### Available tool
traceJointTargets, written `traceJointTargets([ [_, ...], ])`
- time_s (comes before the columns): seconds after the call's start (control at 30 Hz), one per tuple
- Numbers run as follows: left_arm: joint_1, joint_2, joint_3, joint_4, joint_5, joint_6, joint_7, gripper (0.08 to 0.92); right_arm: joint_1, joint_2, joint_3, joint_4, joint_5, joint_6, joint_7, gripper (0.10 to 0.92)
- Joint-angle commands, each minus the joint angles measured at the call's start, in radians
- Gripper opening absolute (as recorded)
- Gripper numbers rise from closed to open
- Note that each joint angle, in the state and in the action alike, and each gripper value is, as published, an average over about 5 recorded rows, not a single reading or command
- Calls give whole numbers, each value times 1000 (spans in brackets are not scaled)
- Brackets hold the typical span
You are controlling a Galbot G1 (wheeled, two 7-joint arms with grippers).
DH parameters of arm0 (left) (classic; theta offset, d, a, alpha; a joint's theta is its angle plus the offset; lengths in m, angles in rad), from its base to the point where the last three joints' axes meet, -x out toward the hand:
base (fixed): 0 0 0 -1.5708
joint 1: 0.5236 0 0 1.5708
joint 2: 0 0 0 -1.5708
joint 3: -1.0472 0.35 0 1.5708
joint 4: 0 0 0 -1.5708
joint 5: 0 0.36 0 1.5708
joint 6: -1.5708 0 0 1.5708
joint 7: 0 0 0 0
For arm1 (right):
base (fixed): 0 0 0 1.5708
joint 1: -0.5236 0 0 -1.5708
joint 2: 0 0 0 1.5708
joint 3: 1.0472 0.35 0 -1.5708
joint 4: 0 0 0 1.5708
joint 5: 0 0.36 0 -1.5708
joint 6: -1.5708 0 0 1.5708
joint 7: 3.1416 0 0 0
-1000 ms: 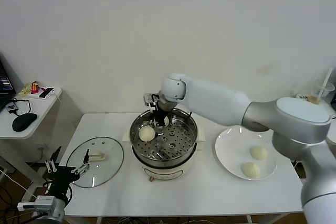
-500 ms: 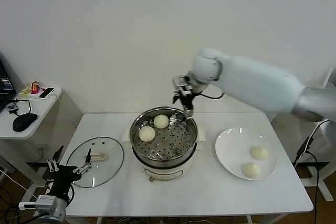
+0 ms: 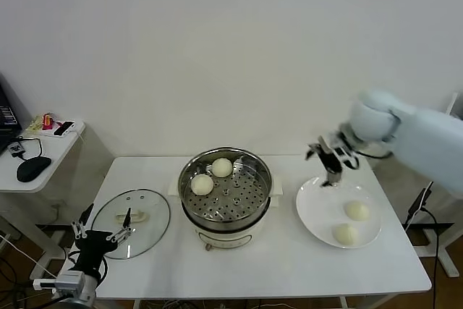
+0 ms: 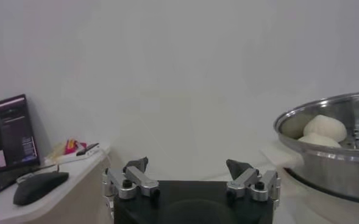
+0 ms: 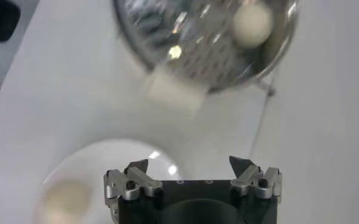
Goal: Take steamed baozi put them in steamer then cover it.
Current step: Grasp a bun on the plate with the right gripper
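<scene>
The steamer (image 3: 226, 200) stands mid-table with two baozi on its perforated tray, one at the back (image 3: 222, 167) and one at the left (image 3: 202, 184). Two more baozi (image 3: 356, 210) (image 3: 346, 234) lie on the white plate (image 3: 315, 208) at the right. My right gripper (image 3: 329, 161) is open and empty, hovering over the plate's far edge; its wrist view shows the steamer (image 5: 203, 42), a baozi in it (image 5: 252, 21) and one on the plate (image 5: 66, 196). The glass cover (image 3: 132, 222) lies flat left of the steamer. My left gripper (image 3: 101, 235) is open, parked by the table's front left corner.
A side desk (image 3: 43, 146) with a black mouse (image 3: 33, 167) and small items stands at the far left. The left wrist view shows the steamer's rim (image 4: 325, 115) and a laptop screen (image 4: 5, 140). A white wall runs behind the table.
My right gripper left the steamer's back rim and swung right to above the plate, empty. The second baozi now lies in the steamer. The left arm barely shifted.
</scene>
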Motion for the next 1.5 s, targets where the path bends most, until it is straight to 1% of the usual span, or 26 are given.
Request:
traceJointTargets([
  [0.03, 0, 0, 6, 4, 3, 0, 0, 823, -406, -214, 239, 84, -129, 34, 7, 823],
  [0.2, -1, -1, 11, 8, 9, 1, 0, 823, -573, -204, 379, 55, -164, 23, 18, 823],
  [0.37, 3, -1, 13, 18, 17, 1, 0, 823, -636, -165, 419, 14, -187, 21, 25, 823],
  [0.7, 7, 0, 8, 18, 22, 2, 0, 823, -622, -65, 412, -101, -215, 14, 31, 823],
  [1.2, 6, -7, 5, 23, 18, 1, -2, 823, -607, 8, 375, -157, -226, -15, 38, 818],
  [1.3, 6, -7, 4, 23, 19, 0, -2, 823, -606, 15, 375, -165, -224, -18, 36, 791],
  [1.5, 7, -7, 4, 24, 22, -1, -2, 823, -593, 27, 373, -178, -217, -25, 27, 683],
])
